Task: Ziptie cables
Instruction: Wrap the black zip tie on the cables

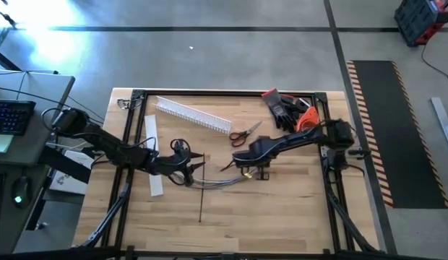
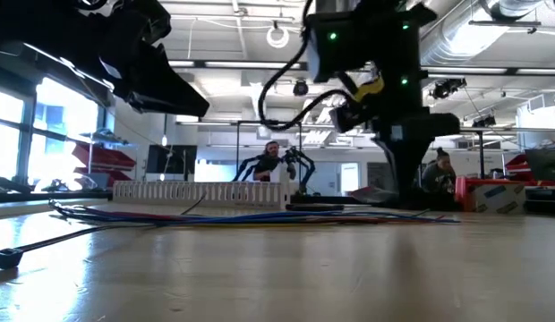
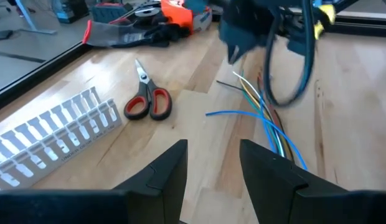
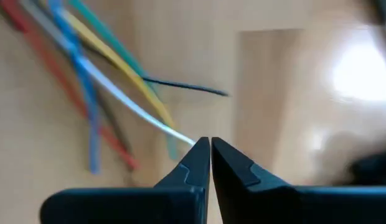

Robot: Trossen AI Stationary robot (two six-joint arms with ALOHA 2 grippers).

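No readable text, label, brand, number or sign anywhere in the four views

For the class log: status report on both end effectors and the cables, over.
Left end effector open, short of the cables. Right end effector shut at a white wire's tip. Scissors and duct lie aside.
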